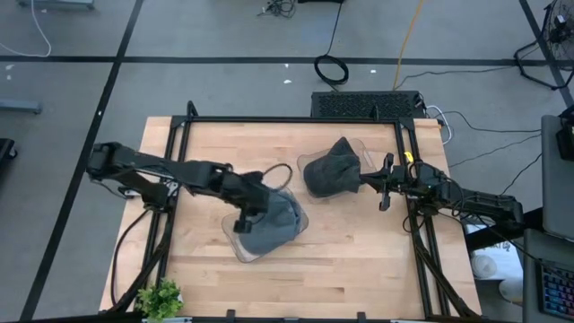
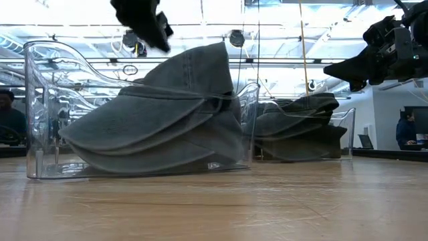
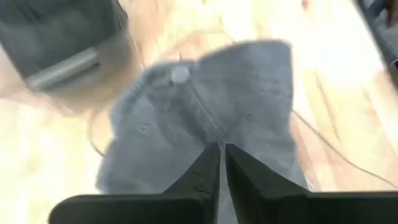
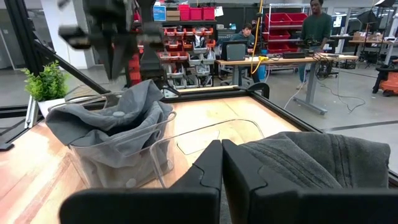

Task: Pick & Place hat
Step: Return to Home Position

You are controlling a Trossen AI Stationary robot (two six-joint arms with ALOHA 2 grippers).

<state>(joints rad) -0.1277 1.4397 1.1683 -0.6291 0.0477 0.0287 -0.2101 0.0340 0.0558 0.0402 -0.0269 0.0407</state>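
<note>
Blue-grey caps fill the clear bin at the desk's middle, the left arm's empty jaws pressed together above them, the right arm's likewise closed on nothing beside a second cap-filled bin.

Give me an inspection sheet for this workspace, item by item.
Surface: wooden table, carrying two clear bins.
Job's things: blue-grey caps heaped in the left bin; second cap pile in the right bin.
Clutter: potted plant at a table corner.
Pincers: left pincer shut, empty, above the left bin; right pincer shut, empty, beside the right bin.
Cables: yellow cable on the floor.
Surroundings: people at benches, red crates on shelves.
</note>
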